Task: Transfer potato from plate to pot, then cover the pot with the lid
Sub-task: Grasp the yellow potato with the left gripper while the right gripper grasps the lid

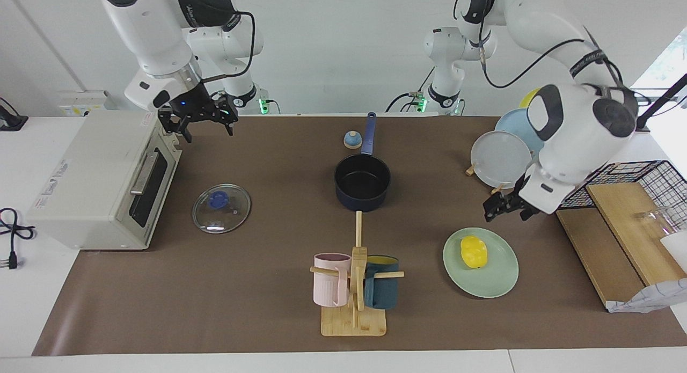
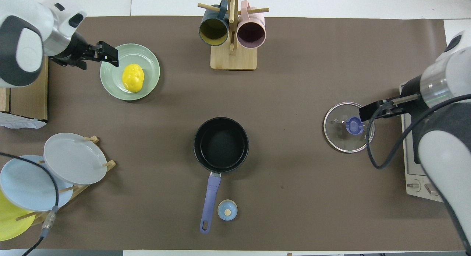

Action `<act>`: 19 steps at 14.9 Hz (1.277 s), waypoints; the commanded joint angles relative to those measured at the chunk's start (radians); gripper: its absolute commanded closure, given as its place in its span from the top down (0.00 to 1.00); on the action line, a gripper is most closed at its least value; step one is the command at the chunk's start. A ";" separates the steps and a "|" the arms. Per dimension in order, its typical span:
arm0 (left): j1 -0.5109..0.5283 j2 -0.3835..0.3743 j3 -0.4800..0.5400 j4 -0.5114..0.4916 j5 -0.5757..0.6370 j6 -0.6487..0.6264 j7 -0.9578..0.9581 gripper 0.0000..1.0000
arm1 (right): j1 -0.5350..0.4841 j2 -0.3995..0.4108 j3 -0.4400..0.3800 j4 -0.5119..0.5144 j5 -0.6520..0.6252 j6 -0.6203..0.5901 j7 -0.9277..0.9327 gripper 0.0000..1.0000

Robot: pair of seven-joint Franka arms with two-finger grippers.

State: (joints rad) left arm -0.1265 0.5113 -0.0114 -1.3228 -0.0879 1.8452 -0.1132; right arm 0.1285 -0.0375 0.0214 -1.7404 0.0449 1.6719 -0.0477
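The small dark navy pot (image 1: 362, 186) stood empty mid-table. Farther out, the glossy, lumpy bright yellow potato (image 1: 473, 252) lay on the pale mint-green plate (image 1: 499, 276), the left gripper (image 1: 503, 207) wide above it, the right gripper (image 1: 199, 122) wide too.

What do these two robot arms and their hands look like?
Both arms are glossy white rounded shells with dark grey joint patches and silver wrist rings. Black cables loop along them. The left gripper and right gripper are small black two-fingered claws; a green light glows above the right one.

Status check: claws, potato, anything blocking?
Left claw open, raised beside the plate. Right claw open, up by the toaster oven. Potato on plate. Pot empty, unobstructed.
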 commanded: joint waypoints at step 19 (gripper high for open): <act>-0.053 0.035 0.010 -0.260 0.043 0.327 -0.054 0.97 | -0.058 0.085 -0.001 -0.485 -0.080 0.650 -0.255 1.00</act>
State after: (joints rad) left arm -0.1688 0.5891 -0.0109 -1.5136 -0.0627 2.1421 -0.1551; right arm 0.0862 0.0823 0.0124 -2.1610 -0.0242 2.2769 -0.2852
